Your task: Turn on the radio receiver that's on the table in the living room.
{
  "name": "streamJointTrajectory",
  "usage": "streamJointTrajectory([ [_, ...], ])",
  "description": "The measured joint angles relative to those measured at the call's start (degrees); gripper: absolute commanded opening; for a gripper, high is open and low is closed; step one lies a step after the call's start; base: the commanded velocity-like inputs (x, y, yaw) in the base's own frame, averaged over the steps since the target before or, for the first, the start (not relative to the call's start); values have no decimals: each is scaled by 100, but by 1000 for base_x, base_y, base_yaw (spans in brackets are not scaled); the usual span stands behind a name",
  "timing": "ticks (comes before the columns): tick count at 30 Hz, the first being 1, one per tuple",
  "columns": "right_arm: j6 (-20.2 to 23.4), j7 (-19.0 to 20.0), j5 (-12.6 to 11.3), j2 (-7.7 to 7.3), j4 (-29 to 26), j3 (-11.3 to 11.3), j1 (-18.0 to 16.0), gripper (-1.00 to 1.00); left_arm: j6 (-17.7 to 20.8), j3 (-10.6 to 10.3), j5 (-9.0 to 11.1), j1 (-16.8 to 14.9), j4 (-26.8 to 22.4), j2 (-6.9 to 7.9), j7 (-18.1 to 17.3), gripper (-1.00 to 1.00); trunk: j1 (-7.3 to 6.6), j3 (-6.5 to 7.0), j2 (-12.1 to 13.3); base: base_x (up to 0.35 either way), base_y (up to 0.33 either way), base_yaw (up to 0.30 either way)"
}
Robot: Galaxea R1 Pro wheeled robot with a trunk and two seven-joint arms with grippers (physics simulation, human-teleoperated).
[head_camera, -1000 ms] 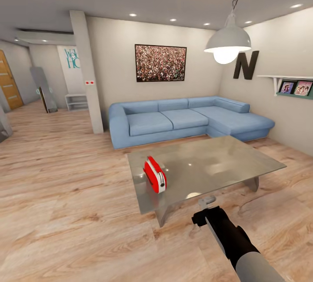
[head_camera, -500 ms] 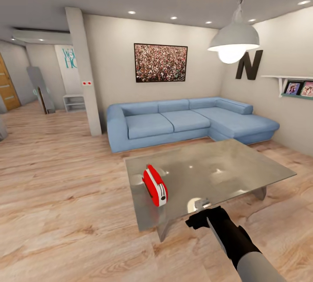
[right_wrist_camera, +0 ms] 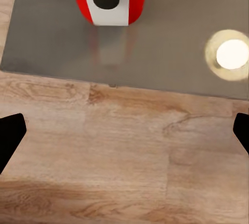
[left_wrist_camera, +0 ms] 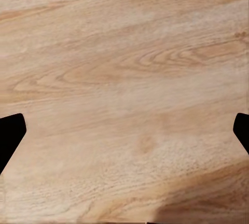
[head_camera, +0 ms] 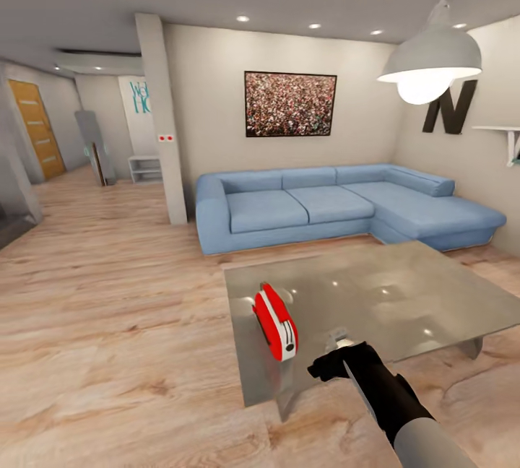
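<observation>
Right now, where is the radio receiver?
In the head view, the radio receiver stands on the table near its front-left corner, just left of the right gripper, with the blue sofa behind.

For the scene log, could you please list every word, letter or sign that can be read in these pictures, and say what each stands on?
"N": a large dark letter mounted on the right-hand wall.
"Wel" over "HO": teal lettering on the far hallway wall, cut off by the pillar, so only partly readable.
The radio receiver on the table bears no readable text.
The framed crowd picture shows no words.
</observation>
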Motion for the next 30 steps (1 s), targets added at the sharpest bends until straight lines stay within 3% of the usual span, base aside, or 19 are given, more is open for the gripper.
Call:
streamJointTrajectory([
  [12,0,-1,0,0,-1,0,0,100,-10,-8,0,0,0,-8,-1,100,0,0,0,4,-2,281],
  [23,0,-8,-1,-7,-101,-25,0,100,-2,-8,-4,-2,7,-8,6,100,0,0,0,211,-201,20],
  [30,53,26,-15,-8,-343,-37,0,100,-10,-8,0,-1,0,-13,5,100,0,0,0,34,-32,0],
])
